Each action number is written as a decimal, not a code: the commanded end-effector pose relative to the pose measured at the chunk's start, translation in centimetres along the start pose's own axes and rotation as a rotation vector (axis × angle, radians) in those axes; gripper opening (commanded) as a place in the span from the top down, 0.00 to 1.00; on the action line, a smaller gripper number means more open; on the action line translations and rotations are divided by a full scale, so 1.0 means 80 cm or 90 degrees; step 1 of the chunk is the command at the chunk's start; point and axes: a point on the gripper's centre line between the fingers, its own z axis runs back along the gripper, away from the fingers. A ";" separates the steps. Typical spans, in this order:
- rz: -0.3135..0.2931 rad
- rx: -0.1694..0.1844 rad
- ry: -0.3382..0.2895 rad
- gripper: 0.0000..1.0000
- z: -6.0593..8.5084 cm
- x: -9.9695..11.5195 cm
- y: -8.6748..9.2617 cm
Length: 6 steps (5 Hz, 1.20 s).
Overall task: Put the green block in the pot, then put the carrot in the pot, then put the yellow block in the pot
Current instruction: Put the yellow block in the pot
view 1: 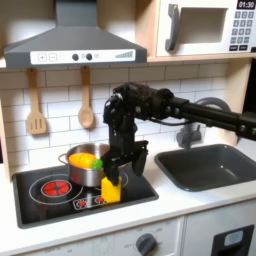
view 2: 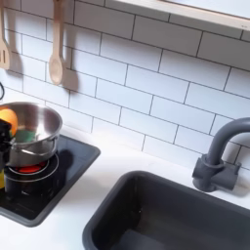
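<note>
First exterior view. The black arm was seen reaching in from the first exterior view's right, with the end effector (view 1: 112,178) pointed down over the front of the black cooktop (view 1: 60,200). The yellow block (view 1: 111,189) was seen by one of its fingers, low over the cooktop, just in front of the pot (view 1: 85,170); whether the block touched the surface could not be told. The end effector was wide open by the yellow block. The pot was set on the cooktop beside the red burner ring (view 1: 55,187). Something orange-yellow with a bit of green was noted inside the pot, likely the carrot (view 1: 84,159); the green block could not be made out. Two wooden utensils (view 1: 86,110) were hung on the tiled wall. A dark sink (view 1: 205,165) was set into the counter (view 1: 190,205).

Second exterior view. The pot (view 2: 34,132) was seen on the cooktop (view 2: 54,181) at the second exterior view's left, an orange shape at its far left rim. The sink (view 2: 166,220) and grey faucet (view 2: 220,156) were recorded at the second exterior view's right.
</note>
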 end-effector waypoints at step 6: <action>-0.017 -0.010 0.047 0.00 -0.048 0.015 0.018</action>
